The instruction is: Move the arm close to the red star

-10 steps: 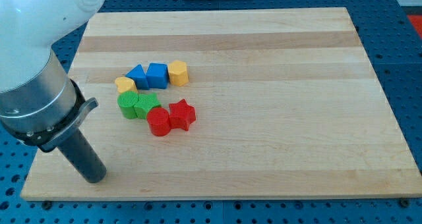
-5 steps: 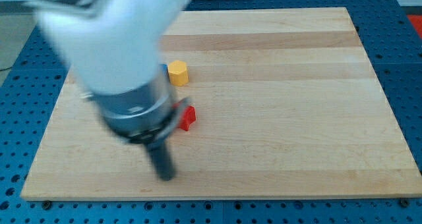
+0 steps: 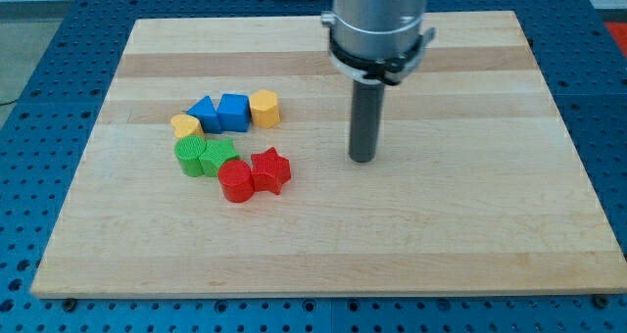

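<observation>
The red star [image 3: 271, 170] lies on the wooden board [image 3: 441, 215], left of the middle, touching a red round block [image 3: 235, 180] on its left. My tip [image 3: 362, 159] rests on the board to the right of the red star, about a star's width and a half away and slightly higher in the view. The rod rises straight up to the arm at the view's top.
Two green blocks [image 3: 204, 157] sit just left of the red pair. Above them lie a yellow heart-like block [image 3: 185, 126], a blue triangle [image 3: 203, 113], a blue block [image 3: 233, 110] and a yellow hexagon [image 3: 265, 108] in a row.
The arm has swung from the board's lower left, across the blocks, to the right of the red star. The blocks have not moved.
</observation>
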You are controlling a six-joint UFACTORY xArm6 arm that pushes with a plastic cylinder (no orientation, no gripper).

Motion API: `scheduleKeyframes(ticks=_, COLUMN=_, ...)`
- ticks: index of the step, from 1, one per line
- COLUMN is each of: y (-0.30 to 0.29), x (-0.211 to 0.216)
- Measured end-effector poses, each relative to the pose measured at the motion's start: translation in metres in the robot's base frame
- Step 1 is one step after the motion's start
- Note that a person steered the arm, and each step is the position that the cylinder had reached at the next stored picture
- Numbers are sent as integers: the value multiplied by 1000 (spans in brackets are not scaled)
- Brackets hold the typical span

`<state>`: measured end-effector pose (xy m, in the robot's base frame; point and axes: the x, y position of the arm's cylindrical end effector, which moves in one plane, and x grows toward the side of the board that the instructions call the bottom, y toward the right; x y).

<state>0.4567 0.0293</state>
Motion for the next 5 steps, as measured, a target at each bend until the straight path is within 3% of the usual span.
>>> scheduleKeyframes(ticks=5, y=-105, x=-13)
